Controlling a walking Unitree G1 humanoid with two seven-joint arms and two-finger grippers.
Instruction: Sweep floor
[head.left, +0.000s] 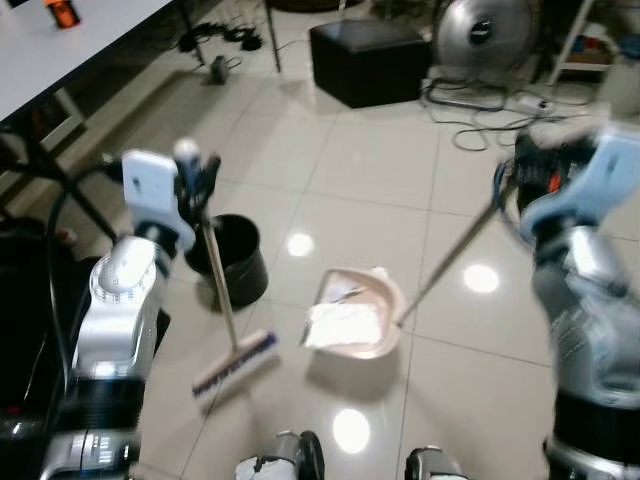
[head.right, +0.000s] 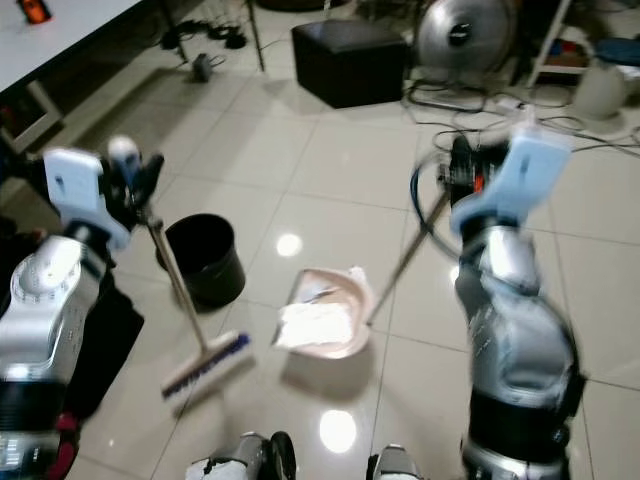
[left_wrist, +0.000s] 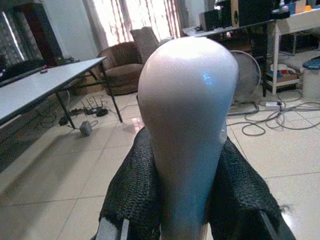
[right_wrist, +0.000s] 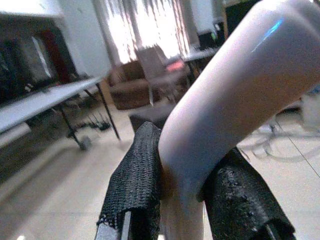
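Note:
My left gripper (head.left: 197, 180) is shut on the white top of a broom handle (left_wrist: 187, 130). The handle slants down to the broom head (head.left: 236, 365), which has purple bristles and rests on the tiled floor. My right gripper (head.left: 510, 178) is shut on the long handle (right_wrist: 225, 115) of a pale pink dustpan (head.left: 352, 312). The dustpan is held up off the floor in front of me and holds crumpled white paper (head.left: 343, 322). The broom head lies just to the dustpan's left.
A black waste bin (head.left: 232, 258) stands on the floor behind the broom. A black ottoman (head.left: 368, 60), a fan (head.left: 485, 30) and loose cables (head.left: 480, 105) lie farther back. A white table (head.left: 60, 50) runs along the left. My feet (head.left: 300, 462) show at the bottom.

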